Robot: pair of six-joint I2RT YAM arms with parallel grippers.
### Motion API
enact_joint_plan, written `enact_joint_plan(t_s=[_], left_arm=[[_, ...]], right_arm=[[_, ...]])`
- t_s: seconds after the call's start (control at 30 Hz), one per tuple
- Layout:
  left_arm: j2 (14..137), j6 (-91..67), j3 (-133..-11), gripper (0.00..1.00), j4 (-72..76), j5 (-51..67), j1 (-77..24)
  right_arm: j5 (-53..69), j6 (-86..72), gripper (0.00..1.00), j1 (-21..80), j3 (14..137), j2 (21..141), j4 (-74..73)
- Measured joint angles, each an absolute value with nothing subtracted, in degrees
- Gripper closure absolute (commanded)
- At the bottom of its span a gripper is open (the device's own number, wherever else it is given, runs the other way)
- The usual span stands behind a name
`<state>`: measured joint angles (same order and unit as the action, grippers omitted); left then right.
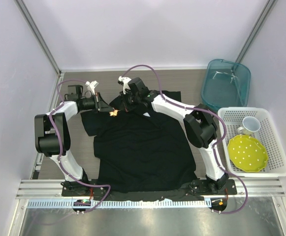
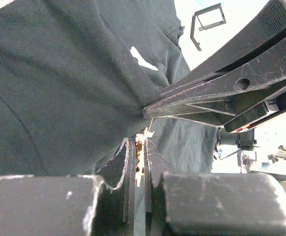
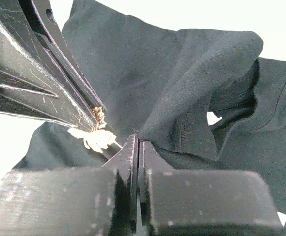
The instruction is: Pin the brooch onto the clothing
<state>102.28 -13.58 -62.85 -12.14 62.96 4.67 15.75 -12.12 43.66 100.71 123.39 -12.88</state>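
The clothing (image 1: pixel 143 147), a black T-shirt, lies spread on the table, its small white label (image 2: pixel 143 59) showing on the chest. My left gripper (image 1: pixel 106 109) is shut on the brooch (image 1: pixel 114 113), a small golden-orange leaf pinched edge-on between the jaws (image 2: pixel 143 147). In the right wrist view the brooch (image 3: pixel 96 139) hangs at the left gripper's fingertips (image 3: pixel 94 117), just left of my right gripper (image 3: pixel 138 140). The right gripper (image 1: pixel 126 106) is shut on a raised fold of the clothing (image 3: pixel 202 64) near the collar, and its fingertips (image 2: pixel 150 111) pucker the cloth right beside the brooch.
A teal plastic bin (image 1: pixel 226 83) stands at the back right. In front of it is a white basket (image 1: pixel 276 142) holding a yellow-green dotted plate (image 1: pixel 247 152) and a white cup (image 1: pixel 251 125). The arms' bases sit at the near edge.
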Motion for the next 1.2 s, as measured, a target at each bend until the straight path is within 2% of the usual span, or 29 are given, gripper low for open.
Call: enact_joint_plan(t_s=[0.77, 0.87, 1.0, 1.2], left_arm=[[102.26, -18.02, -61.43, 0.98, -6.76, 62.15, 3.18], [102.26, -18.61, -61.32, 0.98, -6.07, 62.15, 3.16], [102.26, -19.14, -61.08, 0.98, -5.67, 62.13, 3.16], [102.26, -19.18, -60.93, 0.98, -4.99, 62.41, 2.98]], right_arm=[[16.38, -14.39, 0.99, 44.47, 101.16, 123.37, -10.74], [16.29, -14.39, 0.93, 44.45, 101.16, 123.37, -10.72], [16.69, -14.28, 0.73, 44.42, 101.16, 123.35, -10.74], [17.39, -13.8, 0.54, 43.24, 101.12, 123.24, -11.55]])
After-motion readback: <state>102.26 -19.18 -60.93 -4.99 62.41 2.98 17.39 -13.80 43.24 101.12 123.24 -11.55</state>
